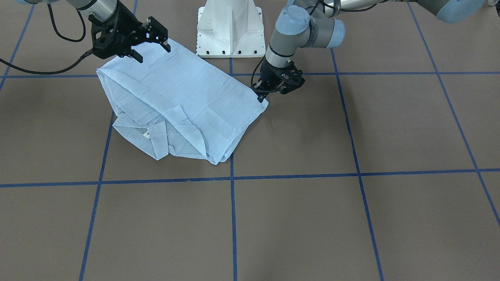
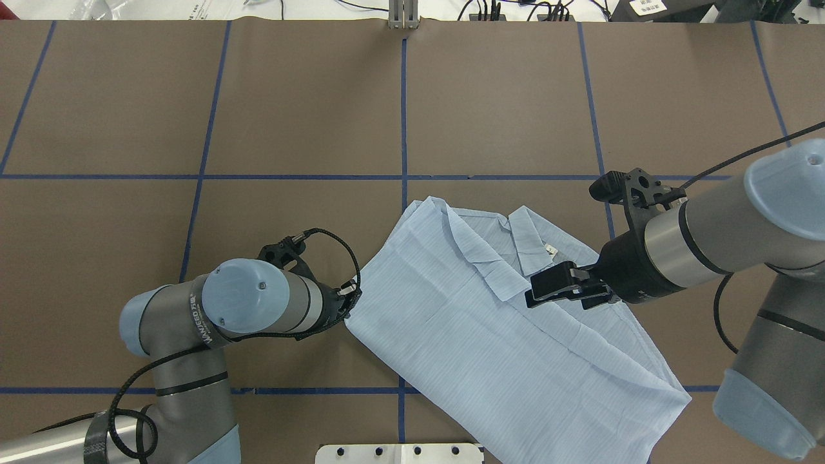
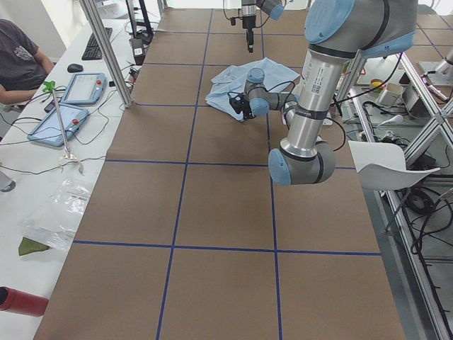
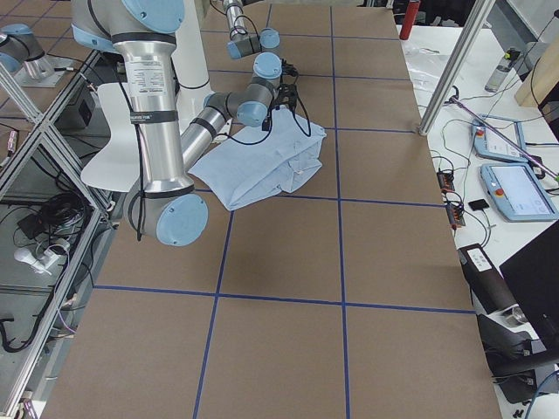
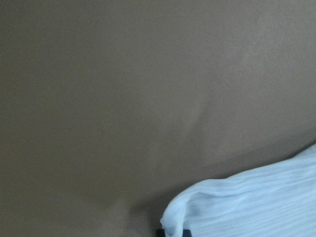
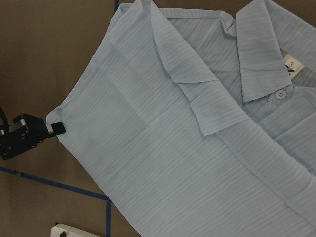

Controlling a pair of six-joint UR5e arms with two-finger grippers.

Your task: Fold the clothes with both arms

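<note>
From the front, the shirt [image 1: 183,101] lies on the bench [image 1: 351,218] near the robot's edge. From above, the right tool [image 2: 532,290] hangs over it, spread wide. From the right wrist, the left tool [image 6: 55,129] pinches its corner

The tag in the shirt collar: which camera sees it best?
The right wrist camera: the tag is big and sharp there, by a button. Front and overhead cameras show a tiny white speck. Side cameras are too far; the left wrist camera misses it.
</note>
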